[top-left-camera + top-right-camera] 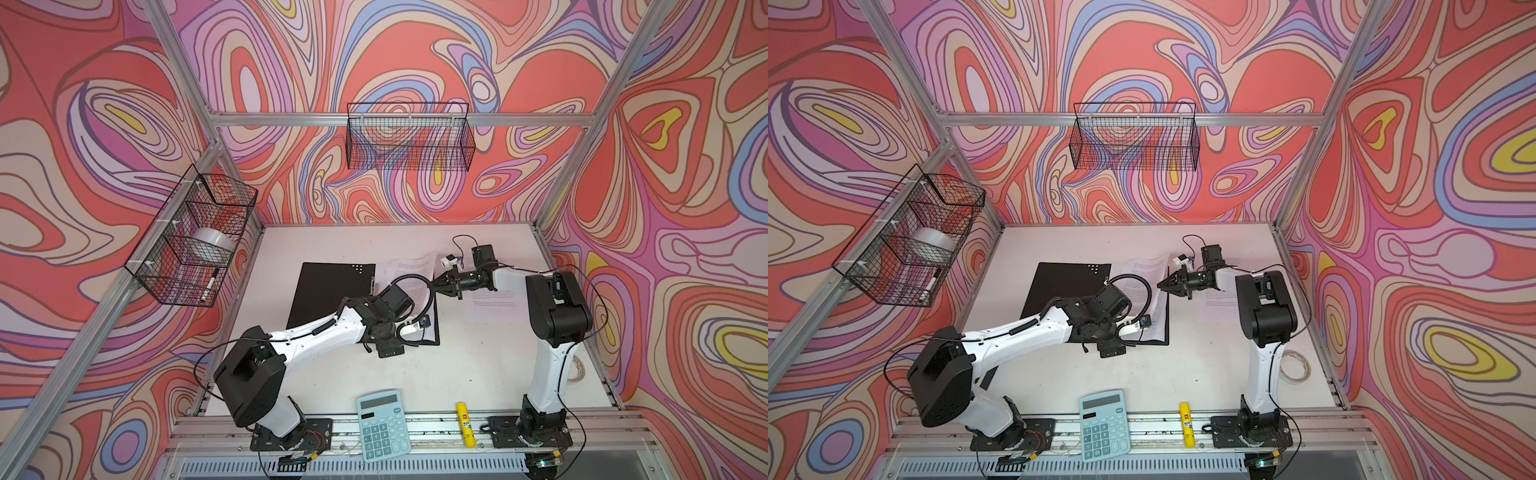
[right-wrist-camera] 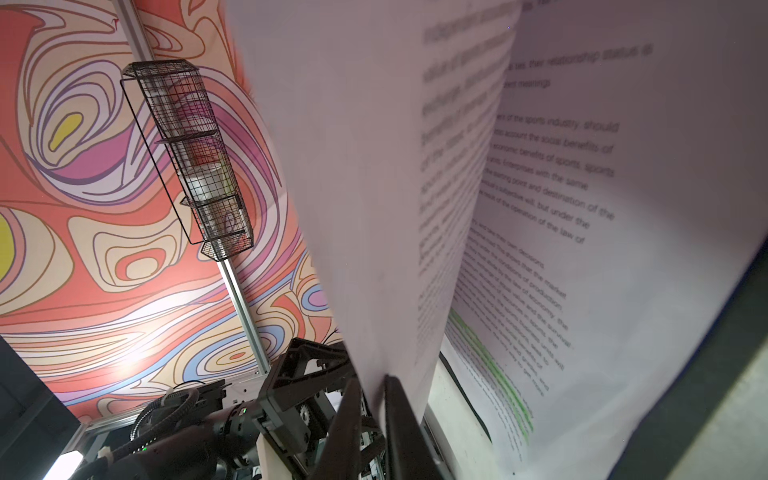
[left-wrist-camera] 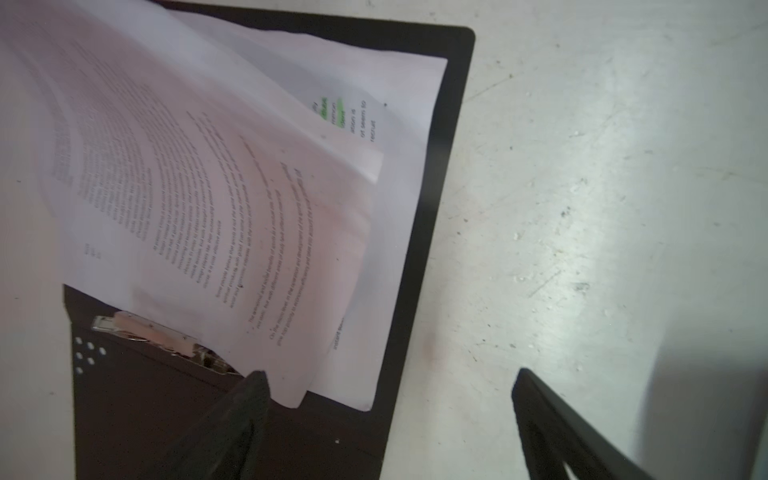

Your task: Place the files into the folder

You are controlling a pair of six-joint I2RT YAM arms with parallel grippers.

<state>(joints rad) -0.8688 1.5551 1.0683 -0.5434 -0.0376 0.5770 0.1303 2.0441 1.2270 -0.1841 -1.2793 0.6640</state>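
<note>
The folder (image 1: 328, 291) (image 1: 1059, 286) lies open on the table, black inside up, with its metal clip bar (image 3: 145, 332) along the spine. The files (image 1: 411, 266) (image 1: 1142, 266) rest on its right half. The bottom sheet, with green highlighting (image 3: 332, 110), lies flat. The upper sheets (image 3: 216, 199) curl upward. My right gripper (image 2: 372, 386) (image 1: 434, 283) is shut on the edge of those lifted sheets. My left gripper (image 3: 390, 374) hangs open over the folder's near right edge, holding nothing.
Another printed sheet (image 1: 494, 307) lies on the table under the right arm. A pale blue calculator (image 1: 384, 424) and a yellow glue stick (image 1: 465, 424) sit at the front rail. A tape ring (image 1: 1295, 365) lies far right. Wire baskets (image 1: 195, 237) (image 1: 409, 137) hang on the walls.
</note>
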